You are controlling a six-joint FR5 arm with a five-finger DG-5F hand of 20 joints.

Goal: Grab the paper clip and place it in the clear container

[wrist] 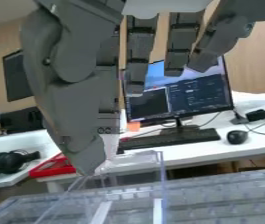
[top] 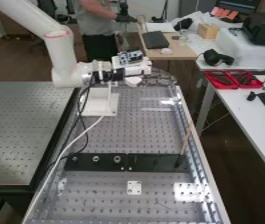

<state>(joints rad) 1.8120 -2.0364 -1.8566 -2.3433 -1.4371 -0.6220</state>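
Nearest the wrist camera, see hand (wrist: 66, 100) close to clear container (wrist: 163, 175), upper centre of the high view; cannot tell whether pinching or empty. Could drop paper clip outside, or knock container, if lowered off-centre.

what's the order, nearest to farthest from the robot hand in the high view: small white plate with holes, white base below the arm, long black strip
1. white base, far end, left side
2. long black strip, crossing the middle
3. small white plate, near end, centre
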